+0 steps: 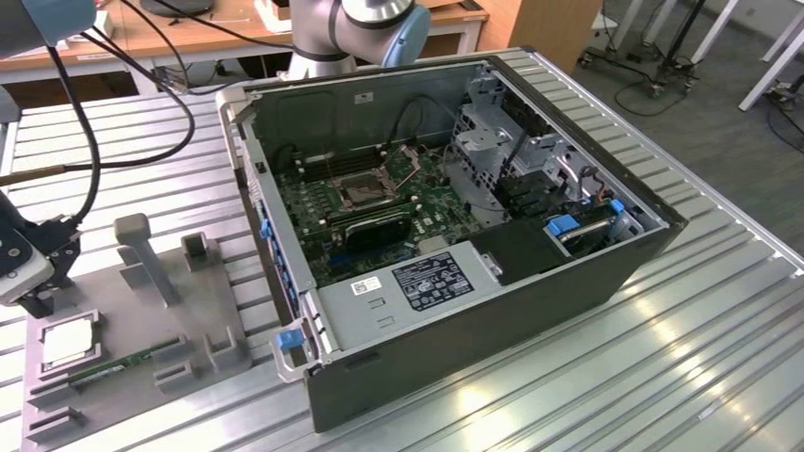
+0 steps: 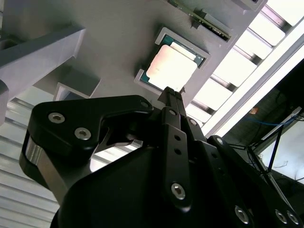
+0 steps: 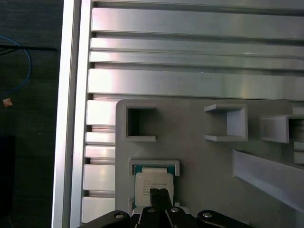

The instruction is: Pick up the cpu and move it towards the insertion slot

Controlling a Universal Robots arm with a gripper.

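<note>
The cpu (image 1: 70, 341) is a flat square chip with a silvery top. It lies in a square pocket of the grey fixture plate (image 1: 138, 311) at the exterior view's left, outside the computer case. In both wrist views the cpu (image 2: 173, 64) (image 3: 151, 183) sits just beyond my fingertips. My gripper (image 1: 40, 303) (image 2: 170, 91) (image 3: 159, 193) hovers over the chip's near edge, shut, its two thin fingers pressed together with nothing between them. The insertion slot (image 1: 364, 193) is a dark square socket with a metal frame on the green board inside the open case.
A long green memory stick (image 1: 120, 365) (image 2: 206, 21) lies on the fixture plate beside the cpu. Grey posts and brackets (image 1: 141, 254) rise from the plate. The open case (image 1: 503, 282) has tall walls, a drive cage (image 1: 496, 141) and cables around the board. The ribbed aluminium table (image 1: 653, 358) spreads around it.
</note>
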